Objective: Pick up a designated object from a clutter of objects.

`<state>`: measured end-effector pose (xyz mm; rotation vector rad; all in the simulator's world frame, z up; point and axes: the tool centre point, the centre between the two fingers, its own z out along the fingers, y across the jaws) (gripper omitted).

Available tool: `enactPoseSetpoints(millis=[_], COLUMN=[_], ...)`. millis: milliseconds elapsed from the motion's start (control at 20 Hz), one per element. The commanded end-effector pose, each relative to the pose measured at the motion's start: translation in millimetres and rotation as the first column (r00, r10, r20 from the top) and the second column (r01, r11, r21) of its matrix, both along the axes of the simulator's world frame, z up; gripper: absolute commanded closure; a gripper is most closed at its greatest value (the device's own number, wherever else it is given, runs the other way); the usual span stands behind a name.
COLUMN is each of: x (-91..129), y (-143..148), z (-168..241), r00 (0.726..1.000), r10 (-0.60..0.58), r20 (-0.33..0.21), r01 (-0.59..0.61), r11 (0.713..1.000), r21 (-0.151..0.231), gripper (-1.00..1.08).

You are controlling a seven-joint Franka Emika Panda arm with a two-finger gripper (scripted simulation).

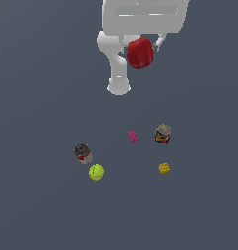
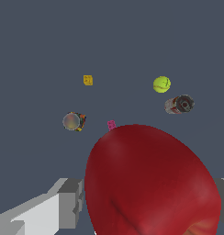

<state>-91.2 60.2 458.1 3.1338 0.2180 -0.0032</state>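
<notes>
Plain dark-grey floor (image 1: 43, 73), no edges in view. Gripper (image 1: 142, 49) closed on the red ball (image 1: 140, 53), held high above the floor, well clear of the clutter. Left below: green ball (image 1: 96, 172), brick (image 1: 133, 135), yellow block (image 1: 164, 168), two cans (image 1: 162, 133) (image 1: 82, 153), all apart. Step in hand: lift, seemingly done. Next move likely needs only a steady hold.

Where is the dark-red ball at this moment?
The dark-red ball is held in the claw near the top of the exterior view, apart from the other items; the magenta brick lies below it in that picture.
</notes>
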Motion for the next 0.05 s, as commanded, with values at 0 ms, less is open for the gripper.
enactPoseSetpoints(millis=[0], x=[0.6], y=[-0.4], z=[2.9], r00=[1.000], r10=[0.000], r20=[0.002], r01=[0.000], r11=[1.000], r21=[0.000], gripper=[1.08])
